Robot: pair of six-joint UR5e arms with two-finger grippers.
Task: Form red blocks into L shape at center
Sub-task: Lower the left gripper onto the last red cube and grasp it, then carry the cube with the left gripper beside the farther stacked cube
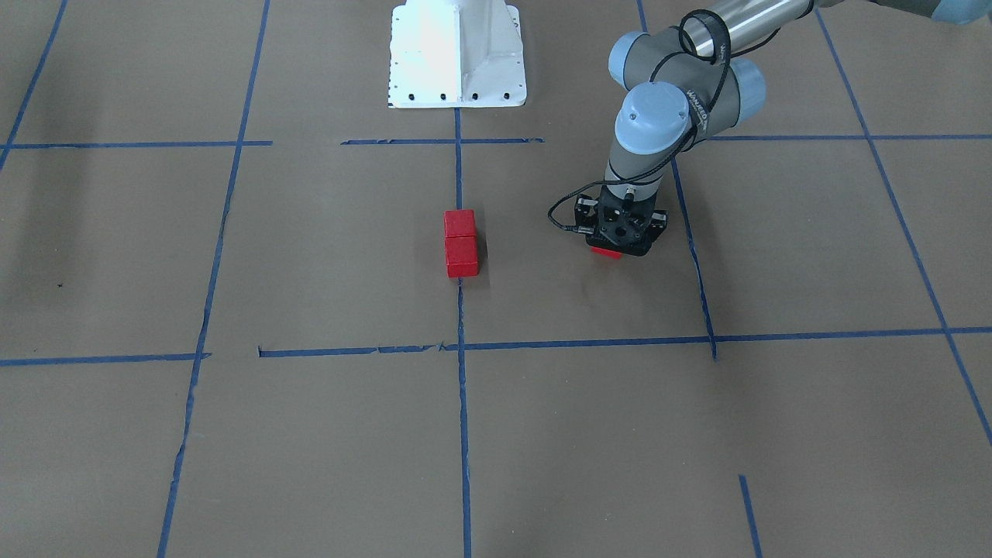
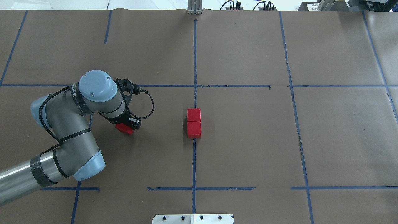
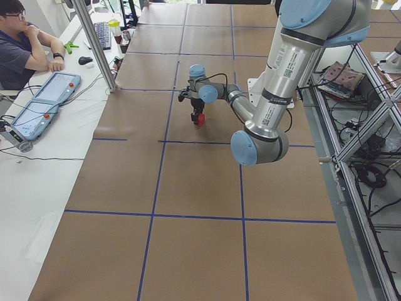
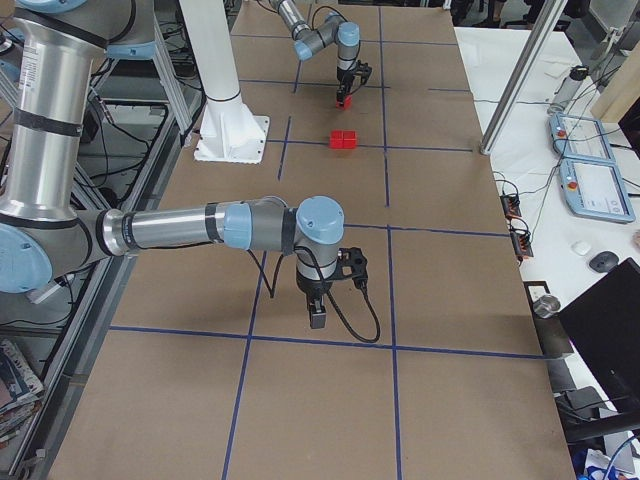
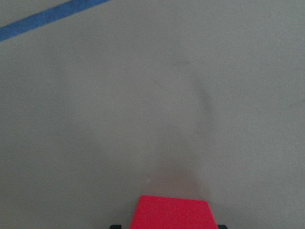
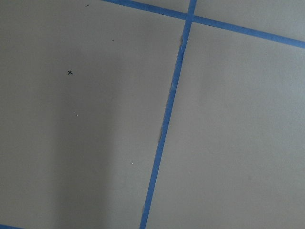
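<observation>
Red blocks (image 2: 194,115): centre pair (image 2: 194,129) touching in line. Third block (image 2: 123,129) between closing jaws of left gripper (image 2: 127,127), well apart from centre pair. Set it flush beside pair's end block, edges square. Right gripper (image 4: 317,318): opening can't tell.

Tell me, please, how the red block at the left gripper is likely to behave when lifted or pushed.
The red block is a flat-faced cube, so it should slide rather than roll or tip. Its edges look crisp, so it is probably stiff. It is small beside the left gripper, so likely light, and its matte faces should hold.
</observation>
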